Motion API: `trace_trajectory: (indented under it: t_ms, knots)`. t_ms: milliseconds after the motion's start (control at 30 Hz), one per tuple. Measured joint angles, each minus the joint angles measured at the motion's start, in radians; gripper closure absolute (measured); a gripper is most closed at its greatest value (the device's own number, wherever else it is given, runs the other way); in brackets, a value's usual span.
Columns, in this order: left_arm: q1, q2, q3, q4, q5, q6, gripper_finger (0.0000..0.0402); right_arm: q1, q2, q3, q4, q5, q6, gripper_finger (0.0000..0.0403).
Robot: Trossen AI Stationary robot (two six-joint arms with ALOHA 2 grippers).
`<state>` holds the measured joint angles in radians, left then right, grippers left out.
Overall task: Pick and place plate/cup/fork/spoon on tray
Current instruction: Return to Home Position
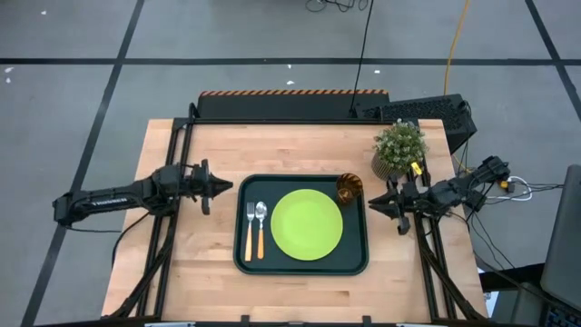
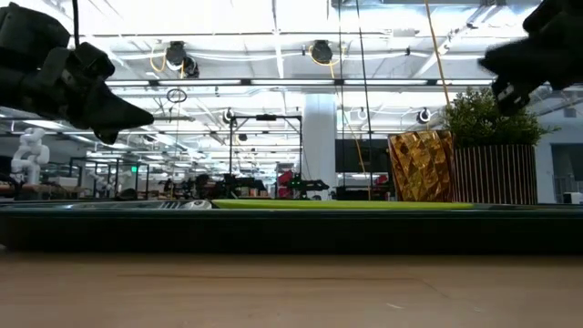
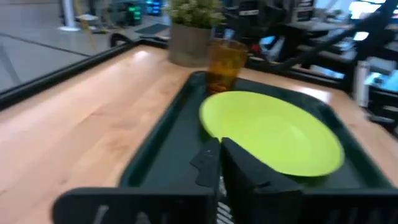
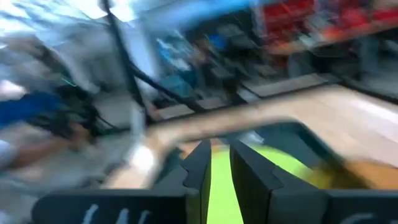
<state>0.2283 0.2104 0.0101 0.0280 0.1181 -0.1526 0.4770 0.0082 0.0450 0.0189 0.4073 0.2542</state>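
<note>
The dark tray (image 1: 302, 271) lies in the middle of the table. On it rest the lime-green plate (image 1: 307, 225), the amber cup (image 1: 349, 188) upright in its far right corner, and the fork (image 1: 249, 229) and spoon (image 1: 260, 227) side by side left of the plate. My left gripper (image 1: 229, 187) hovers shut just left of the tray's far left corner, above the table. My right gripper (image 1: 374, 202) hovers just right of the tray, near the cup, with its fingers a little apart and empty. The left wrist view shows the plate (image 3: 273, 134) and the cup (image 3: 225, 62).
A potted green plant (image 1: 399, 145) stands on the table at the far right, just behind the cup and my right arm. Bare wood lies left and near of the tray. A dark box (image 1: 427, 111) sits beyond the table's far right corner.
</note>
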Motion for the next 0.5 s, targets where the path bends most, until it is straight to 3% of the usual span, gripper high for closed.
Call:
trace_trajectory:
  t_ms: [100, 500]
  knots:
    - [-0.063, 0.001, 0.000, -0.001, -0.003, -0.003, 0.0395, 0.000, 0.003, -0.025, 0.071, -0.095, -0.032, 0.0348]
    - [-0.229, 0.073, 0.001, -0.014, -0.142, -0.082, 0.0399, -0.022, 0.023, -0.028, 0.048, -0.068, -0.117, 0.0353]
